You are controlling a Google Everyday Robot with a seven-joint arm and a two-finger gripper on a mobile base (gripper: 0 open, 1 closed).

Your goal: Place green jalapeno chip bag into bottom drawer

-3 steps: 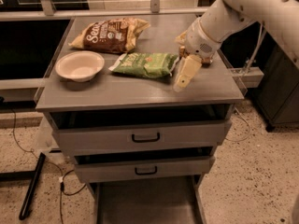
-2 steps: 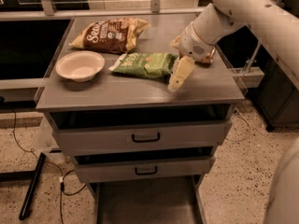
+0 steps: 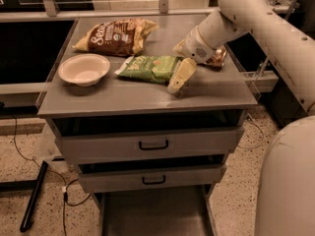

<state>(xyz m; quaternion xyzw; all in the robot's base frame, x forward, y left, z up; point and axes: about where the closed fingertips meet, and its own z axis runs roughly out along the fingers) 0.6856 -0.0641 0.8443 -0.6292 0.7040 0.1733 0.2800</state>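
The green jalapeno chip bag (image 3: 150, 67) lies flat on the grey cabinet top (image 3: 123, 95), right of the middle. My gripper (image 3: 178, 64) hangs from the white arm (image 3: 246, 14) at the bag's right end. It is open, with one pale finger (image 3: 180, 76) in front of the bag's end and the other behind it, touching or just above the top. The bottom drawer (image 3: 152, 215) is pulled out at the cabinet's foot, a plain grey tray with nothing in it.
A white bowl (image 3: 84, 69) sits left of the green bag. A larger brown-and-yellow bag (image 3: 115, 36) lies behind them. A small gold-brown bag (image 3: 217, 58) lies behind my wrist. Two drawer fronts with black handles (image 3: 153, 144) are above the open tray.
My gripper has moved left along the cabinet top, from beside the green bag's right end to straddling it. The bag and the other things have not moved.
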